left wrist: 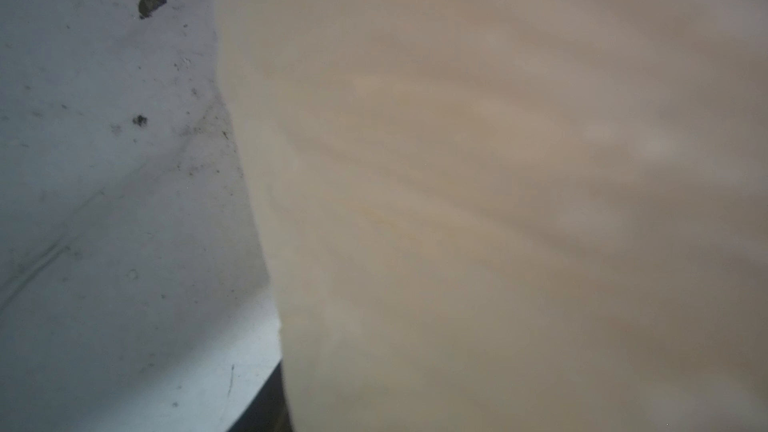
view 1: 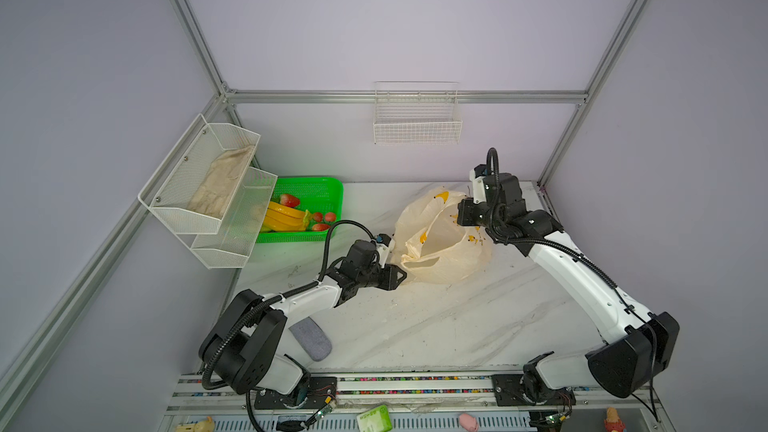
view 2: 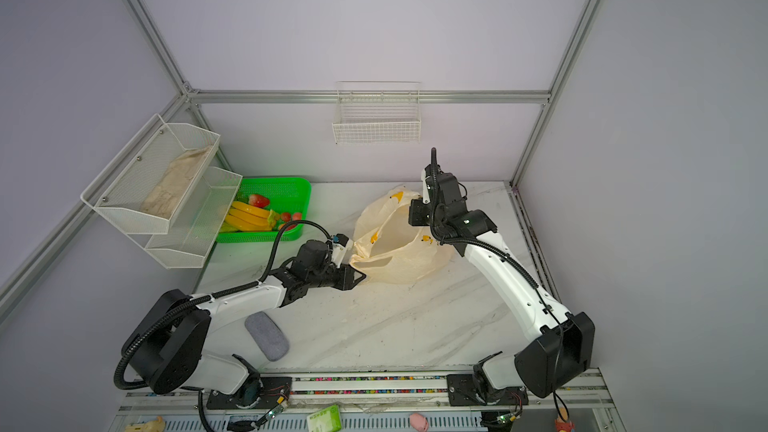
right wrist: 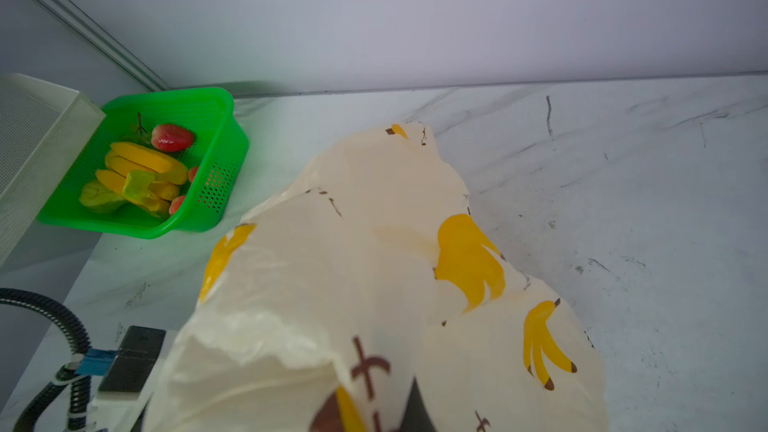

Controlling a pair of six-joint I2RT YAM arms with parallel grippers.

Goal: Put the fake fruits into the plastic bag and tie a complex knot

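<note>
Right pincer (view 1: 463, 218) grips plastic bag (view 1: 440, 243) rim, held up so mouth gapes; bag sits on table (view 1: 436, 326) nr back edge, right of centre. Left pincer (view 1: 402, 275) at bag's near rim, prob. to spread it; its gap I can't tell. Fake fruits (view 1: 291, 216) in green basket (view 1: 328, 189), back-left corner.

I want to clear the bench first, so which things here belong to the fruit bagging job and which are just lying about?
For the job: plastic bag, fake fruits, green basket holding them.
Lying about: grey pad, wire wall basket, mesh shelves, cloth in the upper shelf.
</note>
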